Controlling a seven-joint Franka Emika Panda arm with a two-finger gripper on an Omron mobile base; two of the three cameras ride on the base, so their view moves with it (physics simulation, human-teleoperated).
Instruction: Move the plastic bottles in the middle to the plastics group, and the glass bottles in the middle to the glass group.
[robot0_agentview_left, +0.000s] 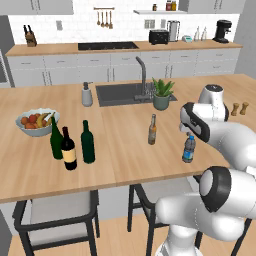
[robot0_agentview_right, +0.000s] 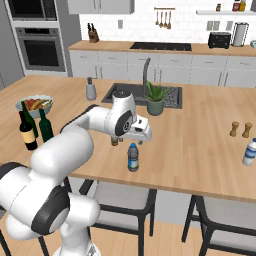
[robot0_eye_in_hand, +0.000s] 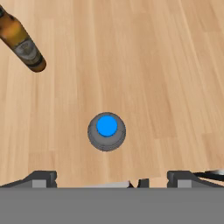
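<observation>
The small clear plastic bottle (robot0_agentview_left: 188, 149) (robot0_agentview_right: 133, 157) with a blue label stands near the counter's front edge. In the hand view its blue cap (robot0_eye_in_hand: 106, 130) is seen from straight above, just ahead of my open gripper (robot0_eye_in_hand: 111, 179), whose fingertips (robot0_eye_in_hand: 41, 178) stand wide apart and hold nothing. My hand (robot0_agentview_right: 138, 131) hovers above the bottle without touching it. The slim brown glass bottle (robot0_agentview_left: 152, 130) (robot0_eye_in_hand: 22, 41) stands upright a little to the left. Far left, a tall dark green wine bottle (robot0_agentview_left: 88, 142) (robot0_agentview_right: 46, 125) stands beside a green wine bottle (robot0_agentview_left: 56, 138) and a red-topped dark bottle (robot0_agentview_left: 69, 148) (robot0_agentview_right: 27, 132).
A pale bottle (robot0_agentview_right: 249, 152) stands at the counter's right end, with two wooden shakers (robot0_agentview_right: 239, 129) behind it. A fruit bowl (robot0_agentview_left: 37, 121), a soap dispenser (robot0_agentview_left: 87, 94), the sink (robot0_agentview_left: 120, 93) and a potted plant (robot0_agentview_left: 162, 94) lie further back. Stools (robot0_agentview_left: 55, 212) stand under the front edge.
</observation>
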